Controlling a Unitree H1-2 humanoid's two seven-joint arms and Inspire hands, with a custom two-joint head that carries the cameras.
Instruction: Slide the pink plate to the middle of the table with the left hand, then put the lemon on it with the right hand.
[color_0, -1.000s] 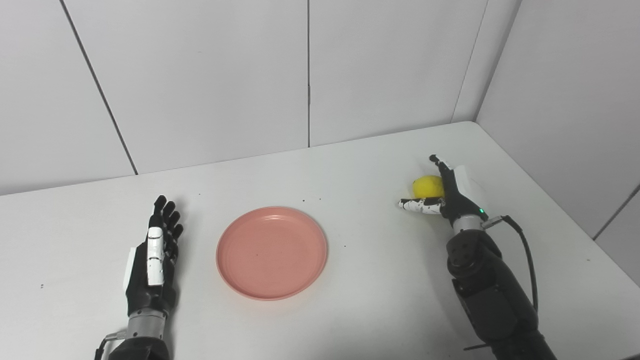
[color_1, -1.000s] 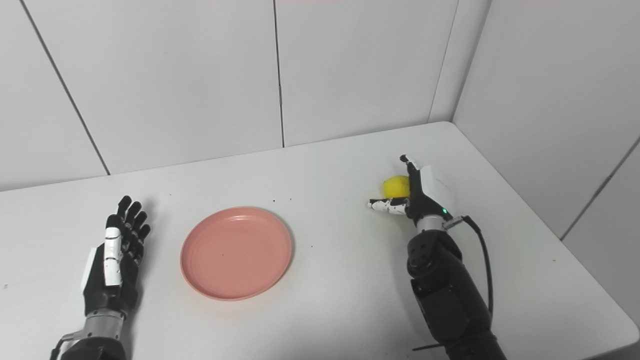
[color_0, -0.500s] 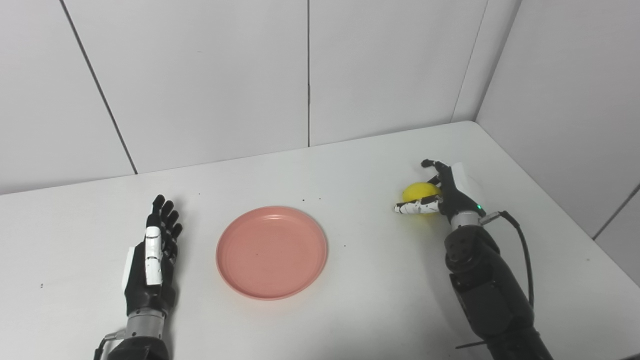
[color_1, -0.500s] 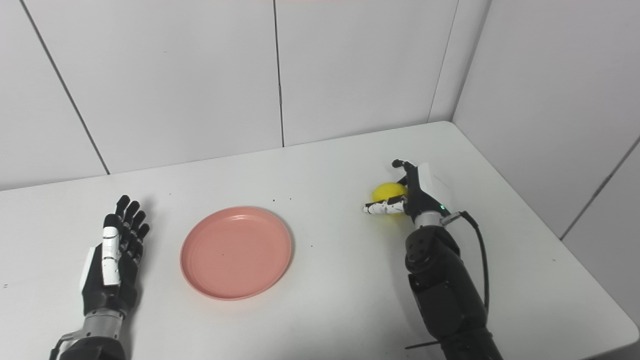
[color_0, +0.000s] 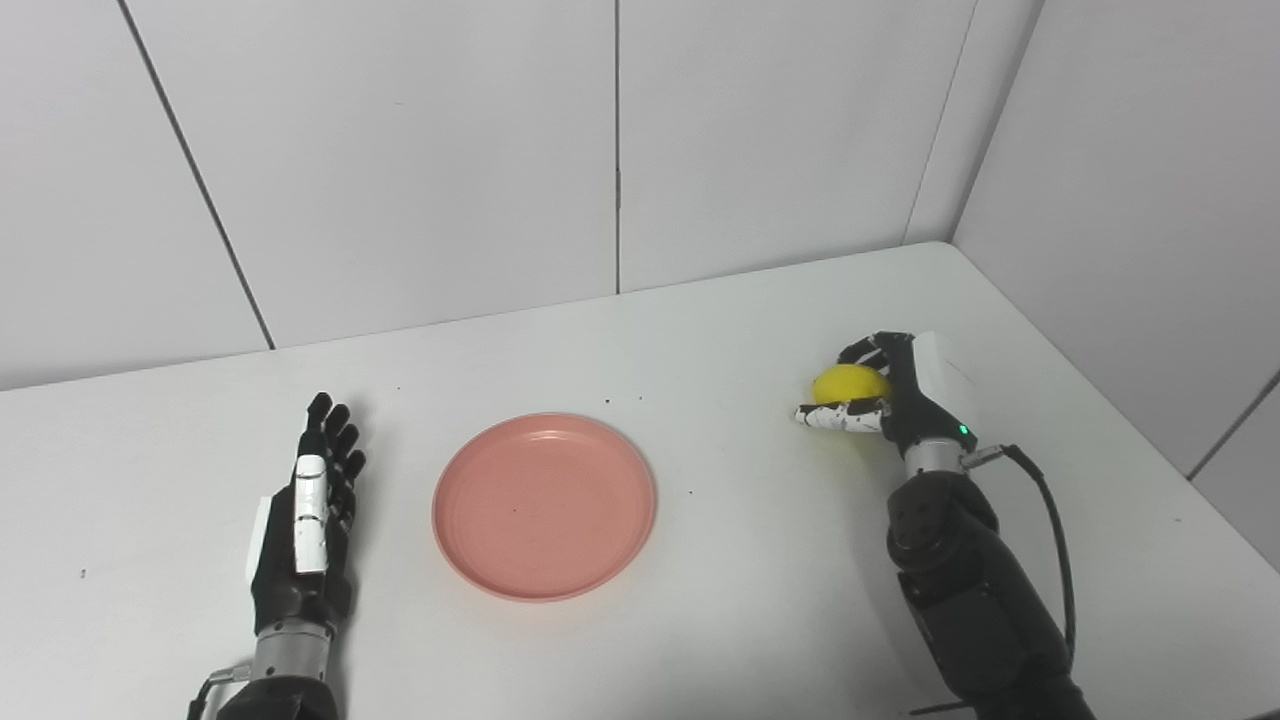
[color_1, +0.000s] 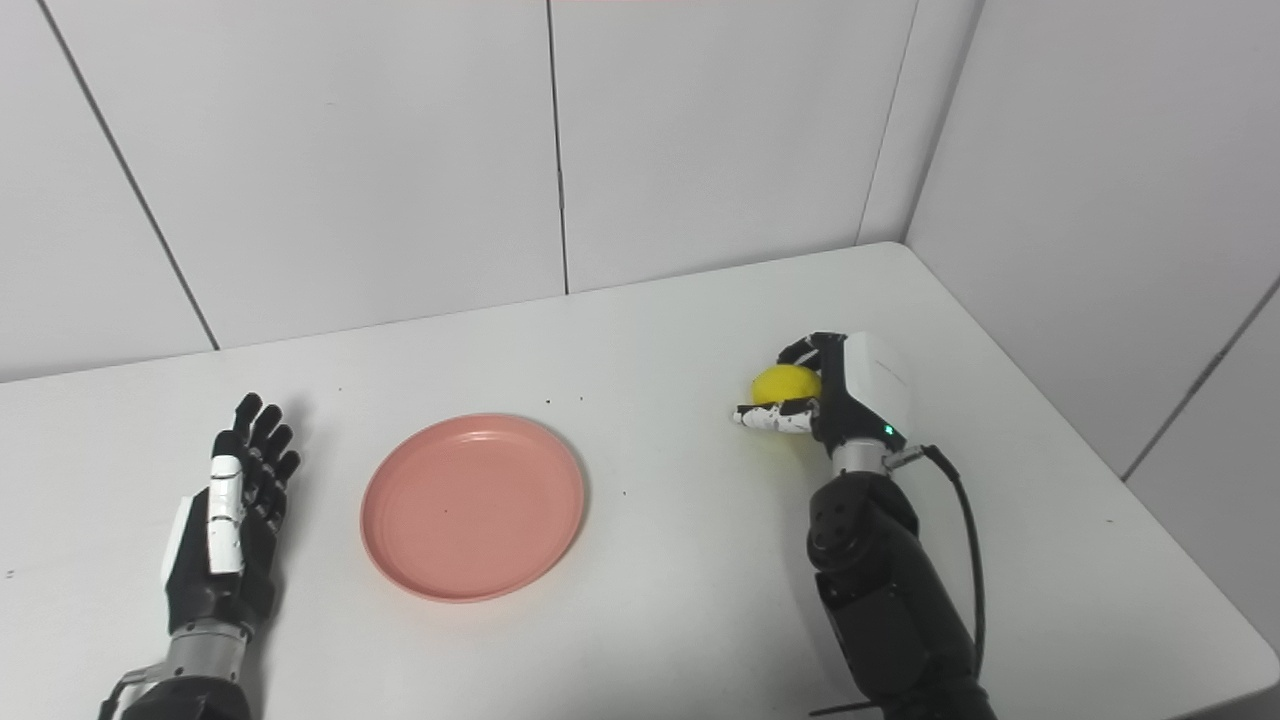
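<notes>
The pink plate (color_0: 544, 505) lies flat near the middle of the white table (color_0: 700, 330), empty. My left hand (color_0: 305, 520) rests open on the table a little left of the plate, fingers straight, not touching it. The yellow lemon (color_0: 848, 384) is at the right side of the table, inside my right hand (color_0: 895, 395). The right hand's fingers curl over the lemon's top and its thumb lies along the lemon's front, so it is shut on the lemon. Whether the lemon is off the table I cannot tell.
White wall panels stand close behind the table and along its right side, meeting at the back right corner (color_0: 940, 243). The table's right edge (color_0: 1150, 450) runs near my right arm. A black cable (color_0: 1045, 500) loops off the right wrist.
The right hand's fingers have closed over the lemon, from spread apart beside it to wrapped on it. The left hand and the plate have not moved.
</notes>
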